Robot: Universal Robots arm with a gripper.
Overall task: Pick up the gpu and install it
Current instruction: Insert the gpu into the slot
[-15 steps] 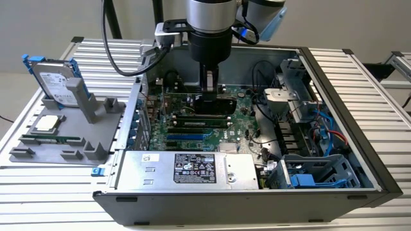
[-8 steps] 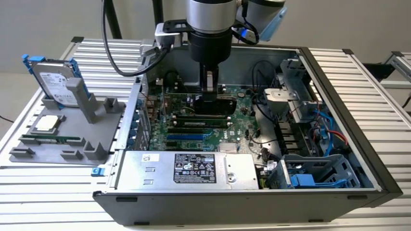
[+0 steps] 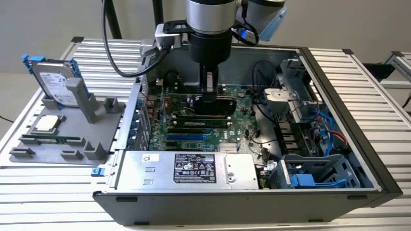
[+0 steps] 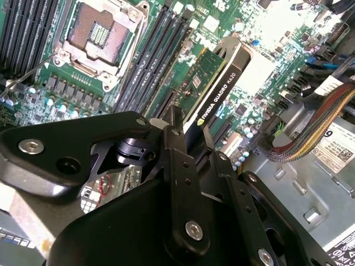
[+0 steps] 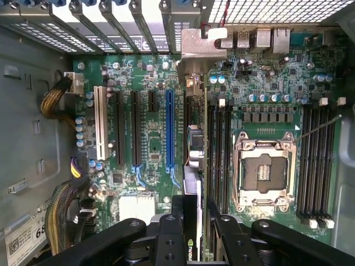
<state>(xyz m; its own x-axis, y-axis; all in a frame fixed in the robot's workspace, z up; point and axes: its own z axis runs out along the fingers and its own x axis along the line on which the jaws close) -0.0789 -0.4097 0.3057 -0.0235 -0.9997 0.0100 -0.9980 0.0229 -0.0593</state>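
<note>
The gpu (image 3: 215, 109) stands on edge inside the open computer case (image 3: 359, 144), low over the green motherboard (image 3: 241, 127). My gripper (image 3: 210, 96) comes straight down from above and is shut on the card's upper edge. In the second wrist view the gpu (image 4: 219, 83) shows its black cooler edge and green board beyond the gripper (image 4: 191, 137). The first wrist view has the gpu (image 5: 192, 163) edge-on between the blue slot (image 5: 170, 130) and the memory slots, its silver bracket (image 5: 195, 50) at the rear openings, and the gripper (image 5: 194, 209) clamped on it. Whether it sits fully in a slot I cannot tell.
A grey holder (image 3: 57, 149) on the exterior view's left carries a hard drive with blue rails (image 3: 55, 82), a processor chip (image 3: 46, 123) and a memory stick (image 3: 51, 139). The power supply (image 3: 186, 168), drive cage (image 3: 314, 173), cable bundles (image 5: 61, 210) and empty processor socket (image 5: 260, 172) surround the card.
</note>
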